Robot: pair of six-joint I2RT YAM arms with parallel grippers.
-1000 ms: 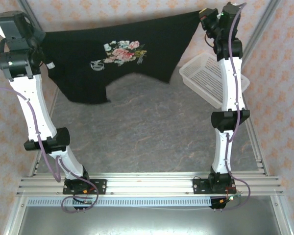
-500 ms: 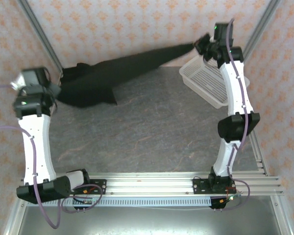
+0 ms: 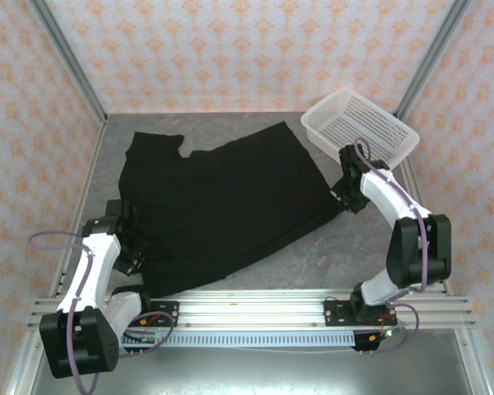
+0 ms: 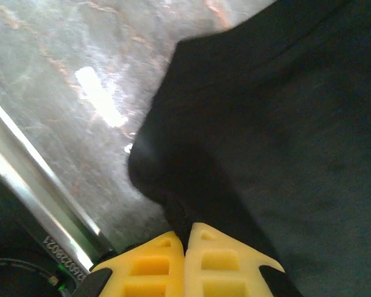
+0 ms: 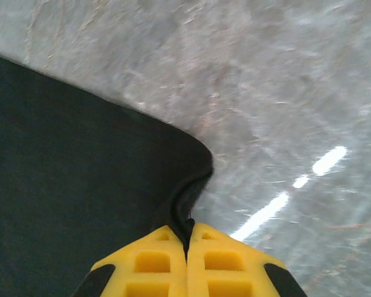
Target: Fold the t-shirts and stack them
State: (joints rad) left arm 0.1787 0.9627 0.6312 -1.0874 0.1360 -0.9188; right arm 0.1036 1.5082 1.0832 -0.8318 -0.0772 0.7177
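**Spreading step: t-shirt (image 3: 222,206) pinched at two corners**

It is being laid on the worktop (image 3: 313,247), plain side up, stretched between the left tool (image 4: 184,238) and the right tool (image 5: 187,238), each clamped on a corner. Spreading is still under way. The next move calls for releasing and regripping for a first fold.

t-shirt (image 3: 222,202) partly on table (image 3: 329,255), between left hand (image 3: 132,248) and right hand (image 3: 343,197), basket (image 3: 360,125) behind right

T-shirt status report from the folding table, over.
Left gripper shut on t-shirt corner. Right gripper shut on opposite corner. T-shirt being laid on table, plain black side up. White basket far right, clear of cloth.
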